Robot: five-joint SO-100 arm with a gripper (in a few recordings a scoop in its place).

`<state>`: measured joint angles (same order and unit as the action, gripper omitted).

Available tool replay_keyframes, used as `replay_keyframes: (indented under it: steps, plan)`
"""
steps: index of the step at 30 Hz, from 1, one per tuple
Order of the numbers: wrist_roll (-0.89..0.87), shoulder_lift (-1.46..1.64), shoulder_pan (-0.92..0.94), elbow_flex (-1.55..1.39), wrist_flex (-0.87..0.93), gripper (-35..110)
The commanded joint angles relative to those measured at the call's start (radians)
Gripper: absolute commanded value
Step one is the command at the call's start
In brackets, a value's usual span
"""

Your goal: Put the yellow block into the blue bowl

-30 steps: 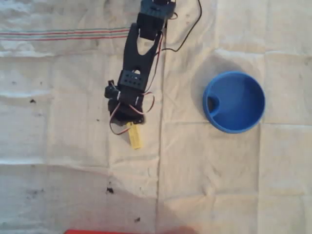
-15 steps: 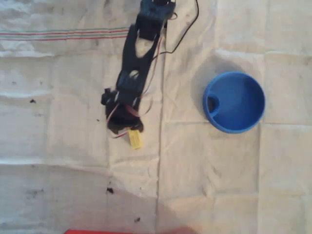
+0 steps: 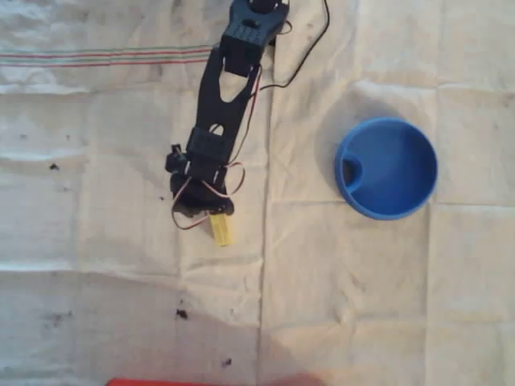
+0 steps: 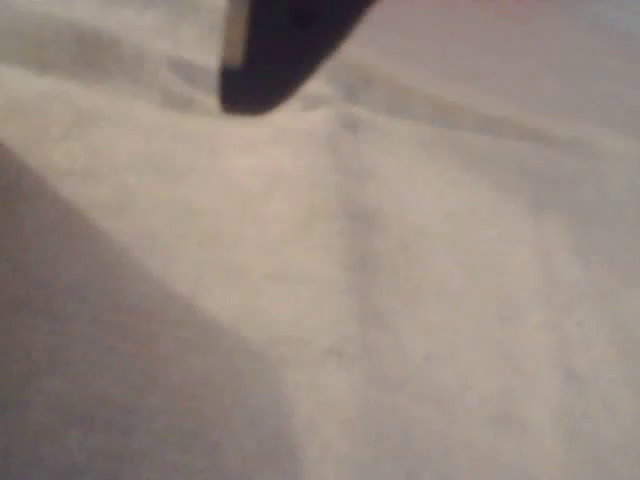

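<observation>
The black gripper (image 3: 216,223) lowers with open jaws toward the small pale-yellow rectangular block (image 3: 222,231), well left of the round bright-blue bowl (image 3: 386,168); gripping it comes next.

Overhead view: fixed camera looking straight down from well above, taking in the wrinkled white cloth table cover (image 3: 362,281), the black arm (image 3: 221,112) entering from the top edge, and the round bright-blue bowl (image 3: 386,167) at right. Wrist view: very near the cloth, blurred, dark fingertip (image 4: 275,50) at top. Both views share the cloth.
</observation>
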<state>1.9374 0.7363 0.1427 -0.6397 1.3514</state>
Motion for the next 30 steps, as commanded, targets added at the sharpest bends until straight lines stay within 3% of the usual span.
replay_keyframes:
  steps: [1,15,21,30]
  plan:
    - [-0.005,0.029,-0.005,0.063,-0.014,27]
    - [-0.005,-0.055,-0.023,0.077,-0.015,26]
    - [-0.015,-0.046,-0.029,0.077,-0.015,1]
    - [-0.249,0.040,-0.060,0.078,0.000,0]
